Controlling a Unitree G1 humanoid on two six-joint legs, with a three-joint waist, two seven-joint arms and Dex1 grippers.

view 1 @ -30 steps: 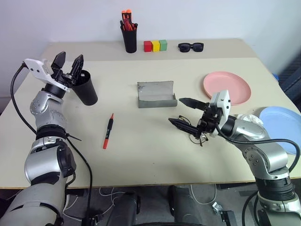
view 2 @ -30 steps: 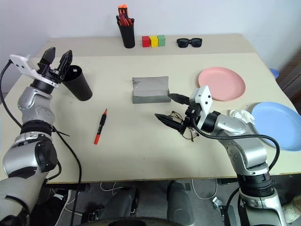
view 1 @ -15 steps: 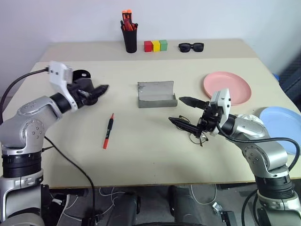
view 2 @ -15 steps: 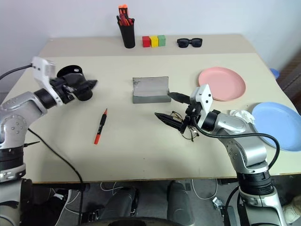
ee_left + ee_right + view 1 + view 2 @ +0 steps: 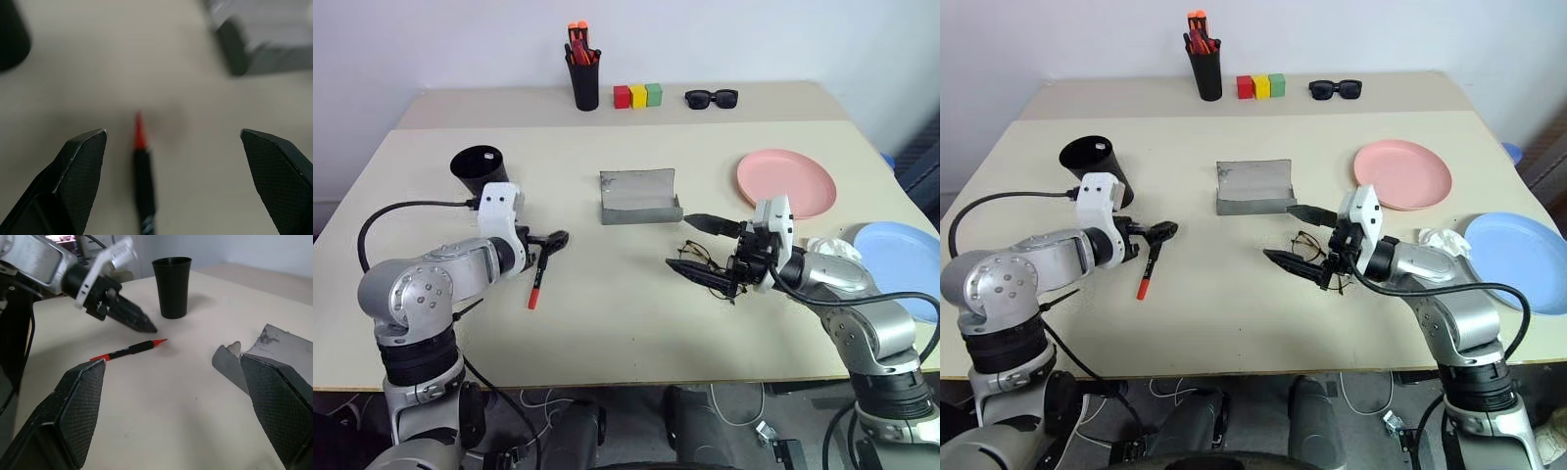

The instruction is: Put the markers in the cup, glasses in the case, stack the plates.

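Fingers spread wide and holding nothing, the left gripper (image 5: 551, 241) tilts down over the red marker (image 5: 539, 271), which lies loose on the table (image 5: 607, 323) just in front of the upright black cup (image 5: 478, 168), apparently lined up for a pick before the short carry to that cup. The right gripper (image 5: 703, 245), equally agape and level, hovers above the wire-framed glasses (image 5: 713, 274) resting on the table to the cup's right, past the open grey case (image 5: 639, 196), likely poised to lift them toward it. Beyond the glasses, the pink plate (image 5: 785, 182) and blue plate (image 5: 899, 257) sit apart, unstacked. The left wrist view puts the marker's tip between its fingers; the right wrist view shows the cup's tapered side and the left gripper hanging over the marker.
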